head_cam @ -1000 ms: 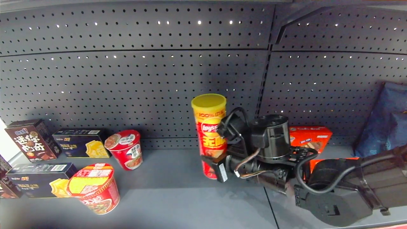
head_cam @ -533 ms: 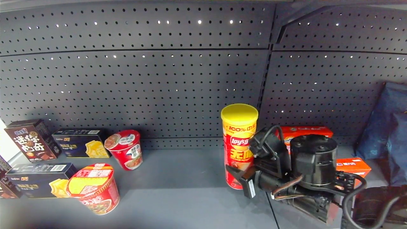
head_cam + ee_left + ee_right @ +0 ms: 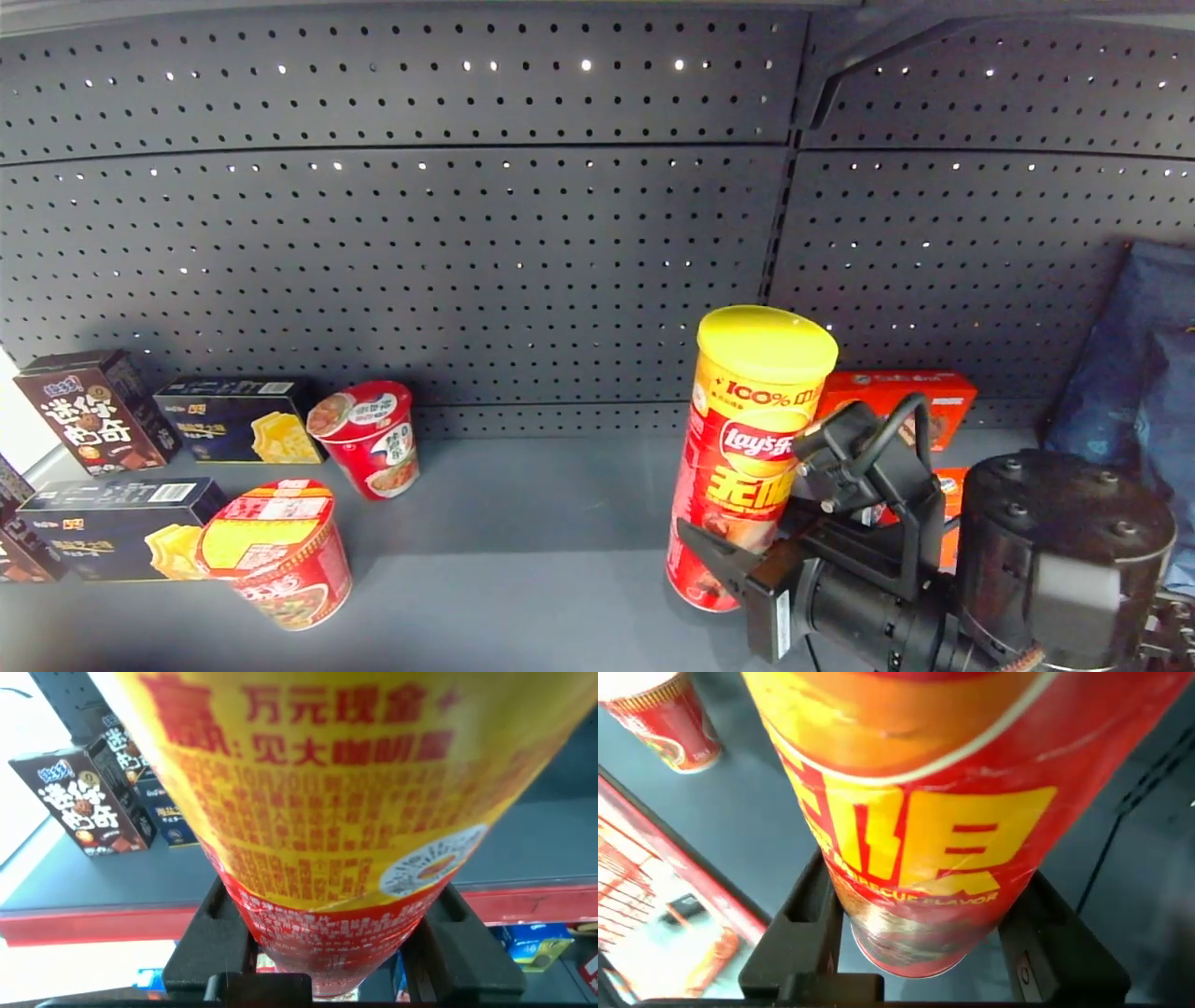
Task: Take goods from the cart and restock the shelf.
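Spanning the head view: grey shelf with a pegboard back.
Chips canister: yellow lid, red body, leaning slightly, over the deck's front, right of centre; whether its base touches the deck cannot be told.
Right gripper: jaws pinching that canister's lower body from both sides.
Left gripper: jaws clamped on a second yellow-and-red canister.
Red noodle cup: deck's left, well apart from the chips canister.

Chip can right of centre over shelf, perhaps touching it, noodle cup left, box behind it
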### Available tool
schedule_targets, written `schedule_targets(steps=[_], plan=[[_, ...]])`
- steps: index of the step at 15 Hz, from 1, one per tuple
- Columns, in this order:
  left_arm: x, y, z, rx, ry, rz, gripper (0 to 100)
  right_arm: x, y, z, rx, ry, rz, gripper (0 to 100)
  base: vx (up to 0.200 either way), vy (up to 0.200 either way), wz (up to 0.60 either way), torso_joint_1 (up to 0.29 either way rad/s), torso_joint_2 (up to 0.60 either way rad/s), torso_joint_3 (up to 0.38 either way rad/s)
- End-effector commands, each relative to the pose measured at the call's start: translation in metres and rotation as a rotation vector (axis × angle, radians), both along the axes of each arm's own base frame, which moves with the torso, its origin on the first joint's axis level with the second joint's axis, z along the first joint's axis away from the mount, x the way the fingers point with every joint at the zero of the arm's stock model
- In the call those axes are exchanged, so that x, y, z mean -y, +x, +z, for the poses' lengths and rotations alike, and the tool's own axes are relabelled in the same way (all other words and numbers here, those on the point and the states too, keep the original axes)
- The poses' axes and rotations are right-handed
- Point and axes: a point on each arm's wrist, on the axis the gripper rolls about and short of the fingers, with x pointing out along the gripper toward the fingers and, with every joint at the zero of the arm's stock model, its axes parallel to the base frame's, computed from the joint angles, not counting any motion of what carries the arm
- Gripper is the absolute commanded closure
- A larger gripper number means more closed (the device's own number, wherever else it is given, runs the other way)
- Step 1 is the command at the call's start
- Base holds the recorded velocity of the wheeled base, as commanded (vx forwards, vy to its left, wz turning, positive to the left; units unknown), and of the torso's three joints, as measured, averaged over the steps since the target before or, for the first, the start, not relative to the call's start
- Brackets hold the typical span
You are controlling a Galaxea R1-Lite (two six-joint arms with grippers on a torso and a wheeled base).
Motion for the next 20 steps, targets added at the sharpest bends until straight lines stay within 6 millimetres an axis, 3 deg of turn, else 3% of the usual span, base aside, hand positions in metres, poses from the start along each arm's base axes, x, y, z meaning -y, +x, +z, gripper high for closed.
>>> schedule_targets(steps=[1, 6, 9, 19, 20], plan=[[0.0, 0.001, -0.004, -0.022, -0.002, 0.013, 100, 0.0, -0.003, -0.017, -0.062, -0.017, -0.004, 100, 0.0, 0.0, 0.0, 0.0, 0.0, 0.0], [-0.001, 0.001, -0.008, -0.047, 0.01, 0.036, 100, -0.019, 0.013, -0.048, -0.076, -0.014, -0.02, 100, 0.0, 0.0, 0.0, 0.0, 0.0, 0.0], [-0.001, 0.002, -0.008, -0.051, 0.01, 0.036, 100, -0.02, 0.016, -0.063, -0.088, -0.032, -0.028, 100, 0.0, 0.0, 0.0, 0.0, 0.0, 0.0], [-0.001, 0.004, -0.015, -0.076, 0.007, 0.036, 100, -0.026, 0.021, -0.091, -0.081, -0.038, -0.026, 100, 0.0, 0.0, 0.0, 0.0, 0.0, 0.0], [-0.001, 0.005, -0.015, -0.078, 0.007, 0.036, 100, -0.028, 0.022, -0.09, -0.071, -0.024, -0.024, 0, 0.0, 0.0, 0.0, 0.0, 0.0, 0.0]])
